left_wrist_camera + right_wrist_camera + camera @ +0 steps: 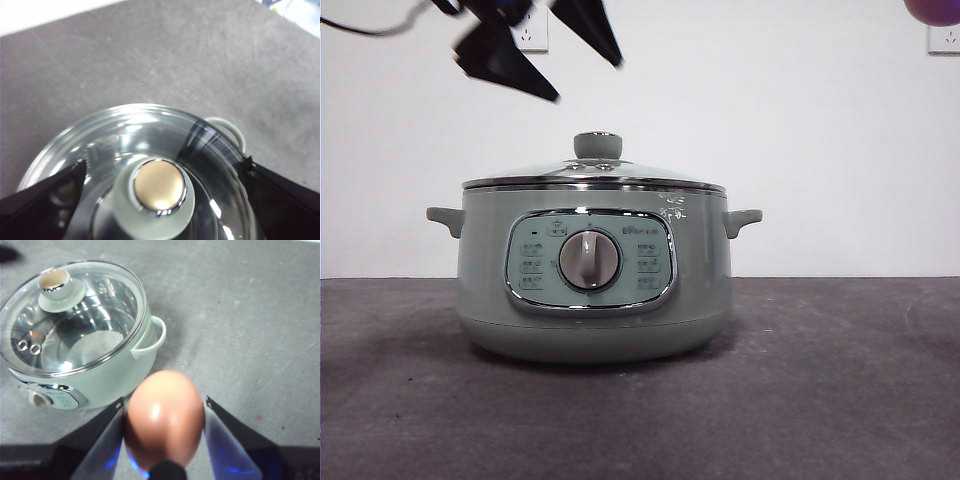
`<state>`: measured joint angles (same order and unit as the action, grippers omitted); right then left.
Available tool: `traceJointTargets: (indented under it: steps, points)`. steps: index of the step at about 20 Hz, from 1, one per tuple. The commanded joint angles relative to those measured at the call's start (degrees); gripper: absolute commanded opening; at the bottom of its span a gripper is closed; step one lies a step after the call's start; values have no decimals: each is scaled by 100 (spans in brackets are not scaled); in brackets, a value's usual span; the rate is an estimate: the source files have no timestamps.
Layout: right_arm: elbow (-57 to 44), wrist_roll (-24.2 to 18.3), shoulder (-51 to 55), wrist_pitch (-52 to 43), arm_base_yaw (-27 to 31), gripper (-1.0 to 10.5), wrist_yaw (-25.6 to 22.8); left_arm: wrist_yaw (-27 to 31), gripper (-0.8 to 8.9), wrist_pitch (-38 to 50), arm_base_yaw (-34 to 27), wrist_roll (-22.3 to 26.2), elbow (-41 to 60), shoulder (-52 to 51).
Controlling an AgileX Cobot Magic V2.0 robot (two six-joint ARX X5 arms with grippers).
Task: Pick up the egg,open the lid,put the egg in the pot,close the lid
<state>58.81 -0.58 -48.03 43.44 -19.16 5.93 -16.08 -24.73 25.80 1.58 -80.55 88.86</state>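
Note:
The sage-green pot (pixel 595 300) stands in the middle of the table with the glass lid (pixel 595 175) shut on it. My left gripper (pixel 587 80) hangs open just above the lid's knob (pixel 597 145). In the left wrist view its jaws stand wide on either side of the knob (pixel 159 187), not touching it, over the lid (pixel 130 130). My right gripper (pixel 164 401) is shut on the reddish-brown egg (pixel 165 417) and holds it in the air beside and above the pot (pixel 107 377) and its lid (pixel 75 320).
The dark grey table (pixel 840 380) stretches to both sides of the pot. A white wall with sockets (pixel 531 30) stands behind. A dark rounded shape (pixel 932 8) shows at the top right corner of the front view. The pot's side handle (pixel 152 337) sticks out towards the egg.

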Motion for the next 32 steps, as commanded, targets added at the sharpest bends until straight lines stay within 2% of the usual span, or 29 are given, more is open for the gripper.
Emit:
traceJointTargets:
  steps: [1, 6, 15, 19, 22, 32]
  points:
    - [-2, 70, 9, -44, -4, -12, -13, 136, 633, 59, 116, 144, -44, 323]
    - [-2, 70, 4, -46, -4, -12, -11, 577, 624, 44, 243, 181, -44, 551]
    - [-2, 70, 4, -87, -4, -12, -13, 704, 604, -208, 286, 212, -44, 776]
    - [-2, 66, 4, -87, -4, -12, -15, 695, 220, -188, 310, 208, -44, 776]
    - [-2, 63, 4, -87, -4, -12, -15, 684, -1, -188, 310, 203, -44, 769]
    - [-2, 66, 4, -87, -4, -11, -9, 693, -9, -190, 308, 144, -55, 494]
